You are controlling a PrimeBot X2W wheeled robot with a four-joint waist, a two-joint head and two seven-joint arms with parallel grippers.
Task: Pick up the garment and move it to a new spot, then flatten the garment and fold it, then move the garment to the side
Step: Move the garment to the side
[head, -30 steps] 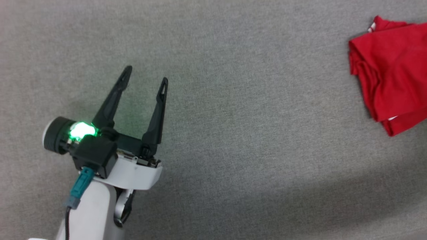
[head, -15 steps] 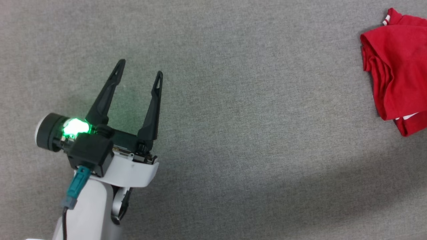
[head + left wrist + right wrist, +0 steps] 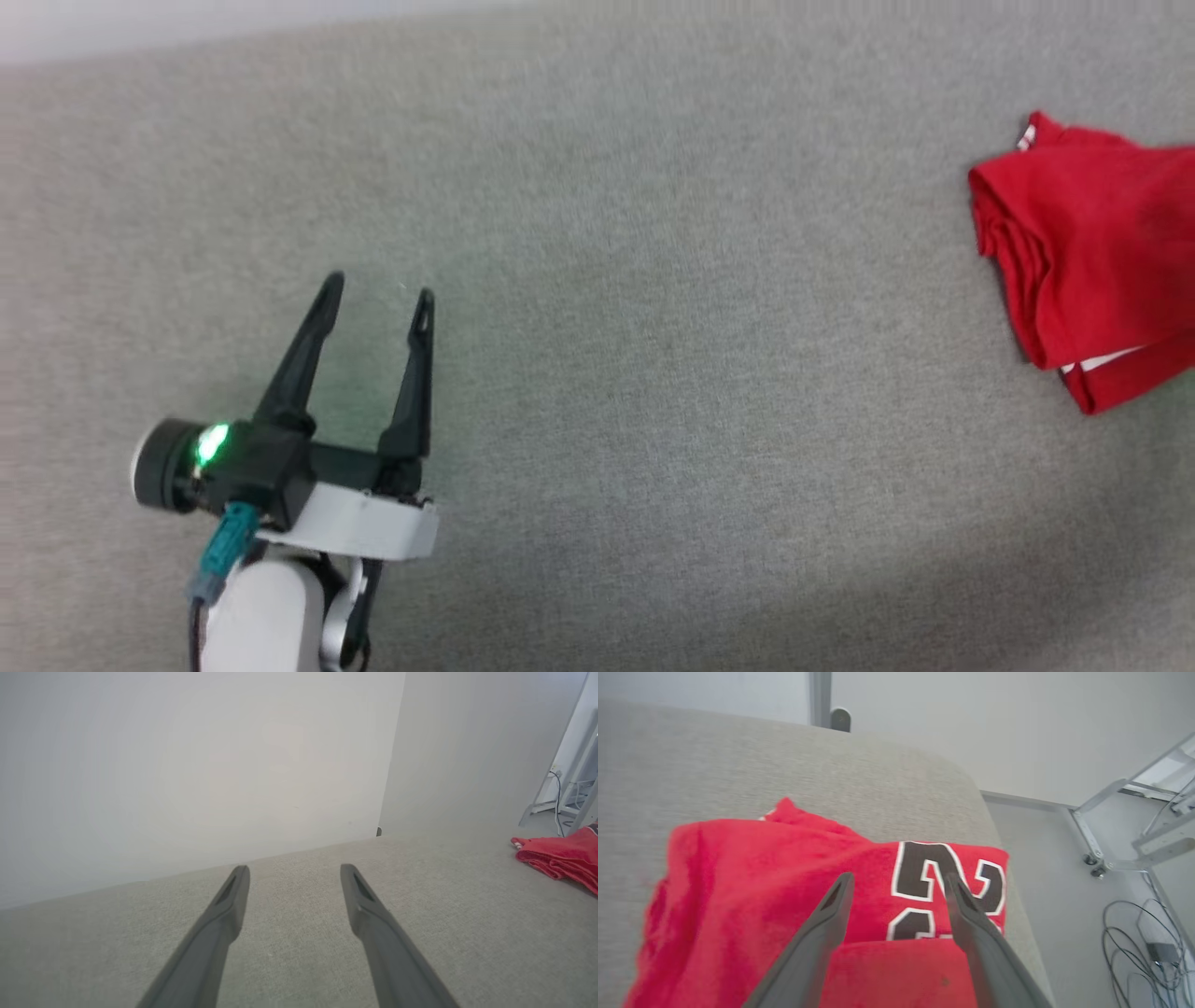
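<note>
Upward camera shift; left pincer point(image 3: 379, 286) spread over grey surface point(image 3: 653, 327), right pincer point(image 3: 899, 875) spread above edge-side garment point(image 3: 761, 868).

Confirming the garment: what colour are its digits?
Black, outlined white, on the red garment; best in right wrist view.

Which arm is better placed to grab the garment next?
Right. The right gripper hangs open over the garment, its fingers framing the lettering. The left gripper is open over the grey surface, well away from the garment.
</note>
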